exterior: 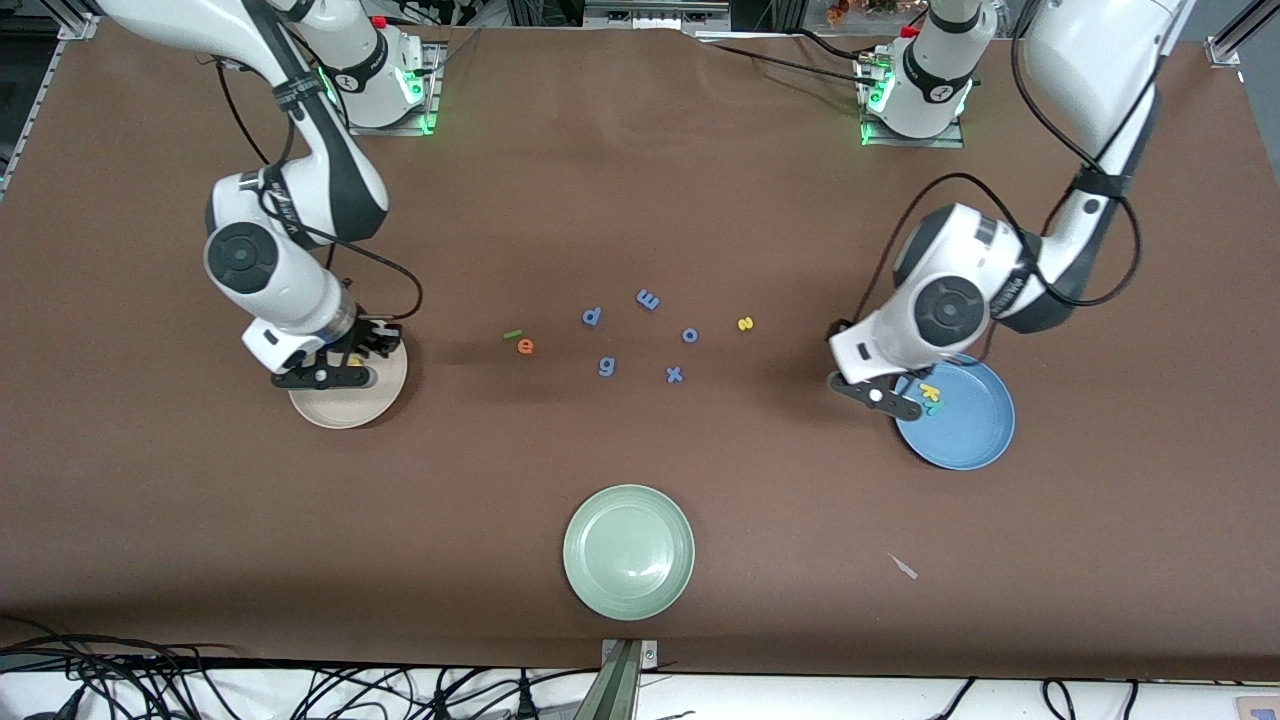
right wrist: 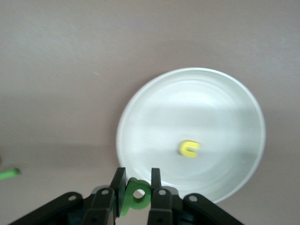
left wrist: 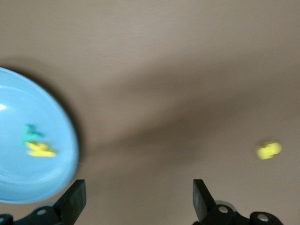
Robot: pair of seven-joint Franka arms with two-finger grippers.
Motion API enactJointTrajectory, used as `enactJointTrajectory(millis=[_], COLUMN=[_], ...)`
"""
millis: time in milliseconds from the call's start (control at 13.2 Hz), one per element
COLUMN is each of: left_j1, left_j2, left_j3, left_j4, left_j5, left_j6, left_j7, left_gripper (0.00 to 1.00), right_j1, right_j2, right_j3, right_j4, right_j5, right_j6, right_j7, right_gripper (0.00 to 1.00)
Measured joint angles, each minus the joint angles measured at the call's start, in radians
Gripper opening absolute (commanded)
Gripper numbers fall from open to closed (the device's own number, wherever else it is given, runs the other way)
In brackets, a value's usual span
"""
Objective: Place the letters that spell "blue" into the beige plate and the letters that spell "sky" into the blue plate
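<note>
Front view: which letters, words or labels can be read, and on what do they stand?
"e": orange letter, on the table.
"o", "x", "g": periwinkle letters, on the table.
Print on the arms: too small to read.

A pale green plate (exterior: 628,551) sits on the brown table (exterior: 200,520), nearer the front camera than anything else and about midway between the two ends. Farther from the camera, five periwinkle-blue foam letters lie loosely grouped and apart: a p (exterior: 592,316), an m (exterior: 648,299), an o (exterior: 690,335), a g (exterior: 606,366) and an x (exterior: 675,375). A small pale scrap (exterior: 903,566) lies toward the left arm's end.
</note>
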Motion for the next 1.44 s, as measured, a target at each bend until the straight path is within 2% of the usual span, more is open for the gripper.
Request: enactJointTrajectory(millis=[76, 227, 453, 680, 831, 983, 1209, 1436], left_j1=[-0.009, -0.058, -0.156, -0.168, -0.166, -0.159, -0.151, -0.145], left_j2=[0.004, 0.023, 0.087, 0.155, 0.171, 0.176, 0.183, 0.190], left_j3=[-0.040, -0.078, -0.080, -0.078, -0.076, -0.075, -0.066, -0.063], left_j4=[-0.005, -0.011, -0.021, -0.032, -0.046, -0.048, -0.054, -0.065], left_j5=[0.000, 0.000, -0.001, 0.000, 0.000, 0.000, 0.000, 0.000], left_j6=[-0.001, 0.004, 0.089, 0.173, 0.205, 0.213, 0.224, 0.252], left_j7=[-0.097, -0.267, -0.486, -0.560, -0.577, -0.582, -0.585, -0.610], left_gripper=[1.00, 1.00, 0.97, 0.91, 0.83, 0.74, 0.52, 0.53], right_j1=[0.000, 0.000, 0.003, 0.010, 0.028, 0.050, 0.076, 0.085], right_j2=[0.000, 0.002, 0.003, 0.029, 0.065, 0.102, 0.147, 0.180], right_j3=[-0.020, -0.030, -0.006, 0.115, 0.172, 0.192, 0.194, 0.194], right_j4=[-0.017, -0.044, -0.049, -0.050, -0.052, -0.056, -0.062, -0.071], right_j5=[0.003, 0.046, 0.090, 0.091, 0.091, 0.091, 0.091, 0.087], right_j6=[0.003, 0.012, 0.014, 0.063, 0.130, 0.187, 0.261, 0.324], right_j7=[-0.021, -0.022, 0.044, 0.305, 0.463, 0.563, 0.615, 0.616], right_gripper=[0.71, 0.79, 0.78, 0.78, 0.78, 0.78, 0.77, 0.77])
